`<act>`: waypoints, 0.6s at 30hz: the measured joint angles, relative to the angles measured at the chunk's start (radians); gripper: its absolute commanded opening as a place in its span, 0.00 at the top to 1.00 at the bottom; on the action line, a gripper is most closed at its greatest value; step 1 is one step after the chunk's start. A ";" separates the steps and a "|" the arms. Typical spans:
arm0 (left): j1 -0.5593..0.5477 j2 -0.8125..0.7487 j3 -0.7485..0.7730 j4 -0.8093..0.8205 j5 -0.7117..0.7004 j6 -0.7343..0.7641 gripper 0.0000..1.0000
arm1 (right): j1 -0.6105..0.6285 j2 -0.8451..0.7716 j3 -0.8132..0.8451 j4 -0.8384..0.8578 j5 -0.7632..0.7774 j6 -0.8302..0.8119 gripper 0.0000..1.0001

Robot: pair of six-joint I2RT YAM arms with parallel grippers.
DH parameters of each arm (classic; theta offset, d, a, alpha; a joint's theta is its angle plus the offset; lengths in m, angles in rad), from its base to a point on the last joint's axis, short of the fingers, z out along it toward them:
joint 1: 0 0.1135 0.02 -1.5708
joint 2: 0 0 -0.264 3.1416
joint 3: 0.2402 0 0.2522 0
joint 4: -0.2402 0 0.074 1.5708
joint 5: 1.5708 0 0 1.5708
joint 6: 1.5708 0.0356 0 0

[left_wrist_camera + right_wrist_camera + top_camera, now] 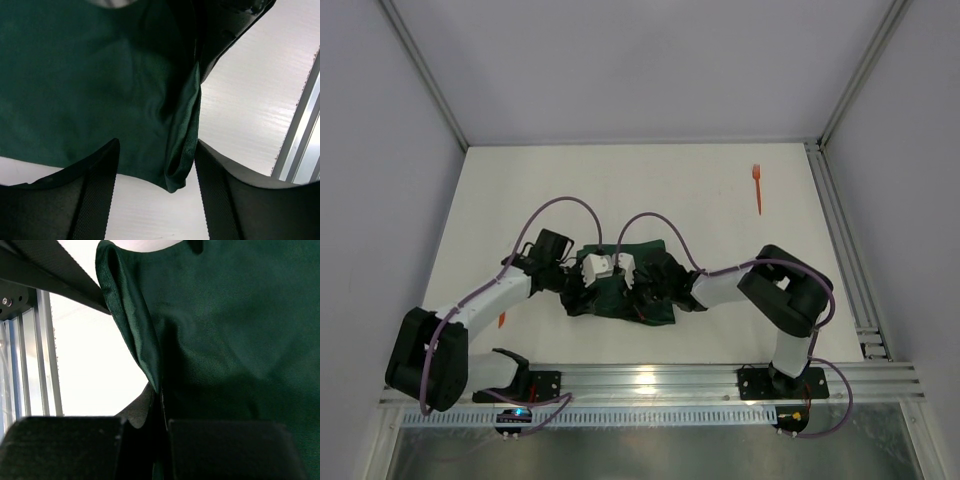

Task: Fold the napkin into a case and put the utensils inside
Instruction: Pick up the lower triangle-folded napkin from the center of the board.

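Green napkin (240, 340) tight in right pincer (156, 427); left pincer (157, 165) agape.

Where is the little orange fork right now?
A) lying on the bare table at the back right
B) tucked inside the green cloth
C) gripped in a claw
A: the orange fork lies alone on the white table, well apart from the green napkin.
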 measured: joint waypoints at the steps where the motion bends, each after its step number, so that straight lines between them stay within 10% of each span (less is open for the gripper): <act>1: -0.001 0.009 0.000 0.005 0.005 0.002 0.42 | 0.000 0.000 0.002 -0.003 -0.002 0.000 0.96; 11: -0.007 0.062 0.000 0.000 0.062 0.007 0.86 | -0.008 0.008 0.007 -0.007 -0.027 0.026 0.96; 13: -0.007 0.070 0.004 -0.009 0.078 0.012 1.00 | -0.008 0.010 0.007 -0.007 -0.030 0.029 0.85; 18: -0.007 0.078 0.024 -0.045 0.095 0.014 1.00 | -0.013 0.007 0.014 -0.018 -0.058 0.037 0.61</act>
